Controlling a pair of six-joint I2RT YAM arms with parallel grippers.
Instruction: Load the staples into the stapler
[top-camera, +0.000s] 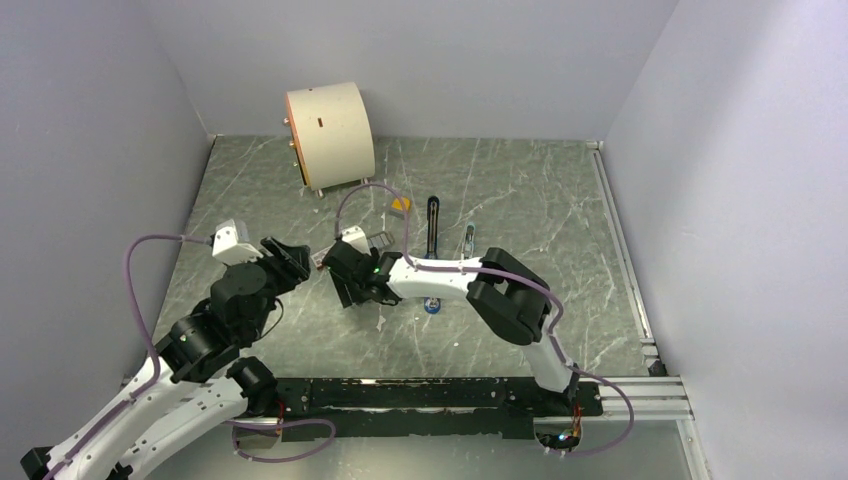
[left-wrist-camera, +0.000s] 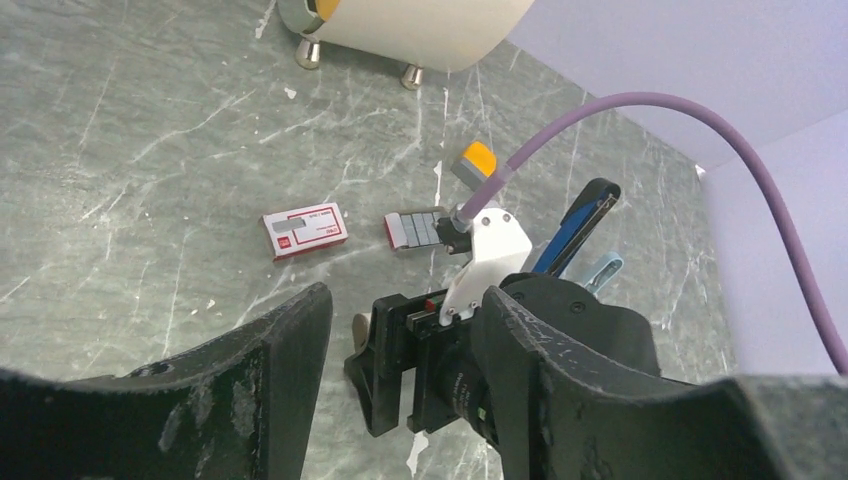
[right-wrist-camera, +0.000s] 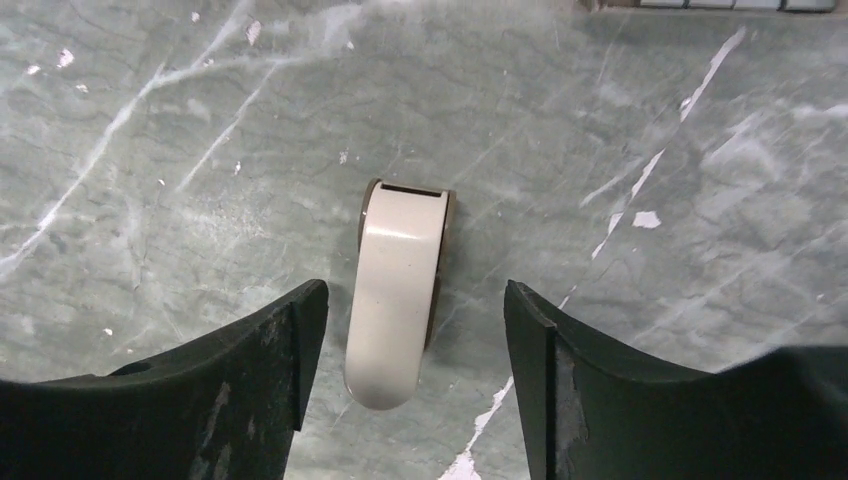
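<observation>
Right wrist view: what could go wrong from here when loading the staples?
The open right end effector straddles a beige piece, not the staples; closing now would probably grab the stapler. The left end effector, also open, hovers close to the right one, so they might collide.

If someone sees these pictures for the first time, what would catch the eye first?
The big cream drum at the back left of the table, then the left gripper and the right gripper close together at mid-table. A small cream curved piece lies between the right one's open fingers.
</observation>
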